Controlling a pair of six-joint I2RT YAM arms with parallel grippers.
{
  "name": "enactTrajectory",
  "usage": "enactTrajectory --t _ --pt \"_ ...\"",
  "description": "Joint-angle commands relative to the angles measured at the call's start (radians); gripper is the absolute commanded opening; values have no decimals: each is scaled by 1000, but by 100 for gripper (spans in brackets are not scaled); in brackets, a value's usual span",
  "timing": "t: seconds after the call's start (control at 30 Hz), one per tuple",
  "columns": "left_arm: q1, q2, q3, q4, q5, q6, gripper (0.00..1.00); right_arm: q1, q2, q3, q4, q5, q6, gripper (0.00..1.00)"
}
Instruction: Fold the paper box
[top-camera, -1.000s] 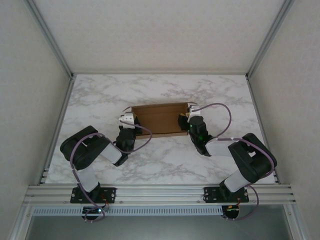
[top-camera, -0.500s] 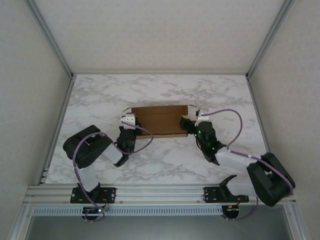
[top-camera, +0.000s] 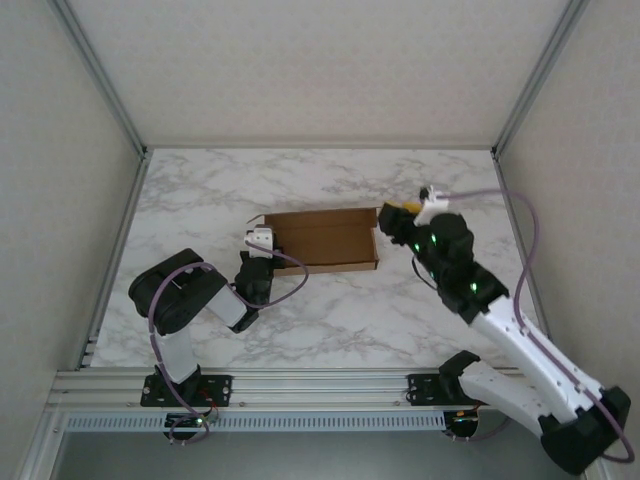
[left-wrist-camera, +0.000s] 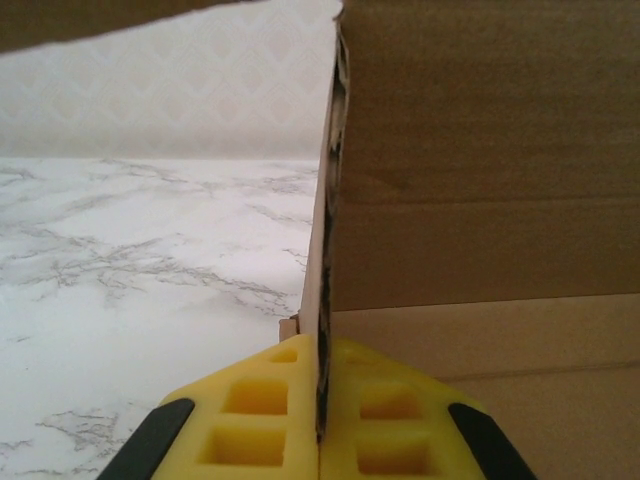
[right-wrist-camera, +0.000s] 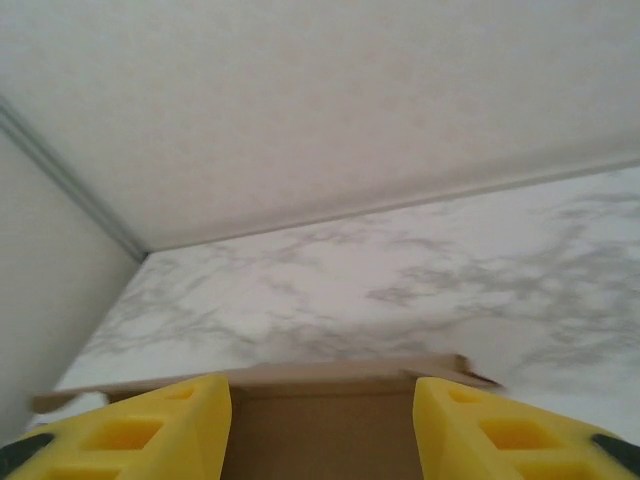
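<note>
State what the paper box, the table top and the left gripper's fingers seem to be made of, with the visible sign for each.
Paper box: brown cardboard, matte; its cut edge looks layered, probably corrugated.
Table top: looks like white marble with grey veins, possibly a printed laminate.
Left gripper fingers: yellow, matte, moulded with square pockets; likely plastic or rubber.

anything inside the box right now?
Only bare cardboard floor shows inside the box from above. The left gripper pinches its left wall; whatever lies close behind the near wall is covered.
</note>
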Motion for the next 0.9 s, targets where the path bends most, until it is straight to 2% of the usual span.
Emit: enactTrajectory --t 0.0,0.17,0.23,0.37,0.5,0.63,0.87 --pt "-8 30 -1 -71 36 25 8 8 150 142 -196 -134 137 52" --pt "-8 24 6 -96 52 49 16 11 298 248 -162 -162 277 52" --pt "-8 21 17 -125 56 56 17 19 372 304 -199 -156 319 52" --pt "-8 8 20 -153 66 45 23 42 443 308 -196 -126 350 51" --pt "-18 -25 14 -201 68 7 45 54 479 278 -169 -107 351 51" --pt "-33 -98 8 -279 92 -38 58 59 498 252 -153 -81 343 51" --pt "-70 -235 -5 -441 200 -82 63 60 506 242 -130 -45 312 51"
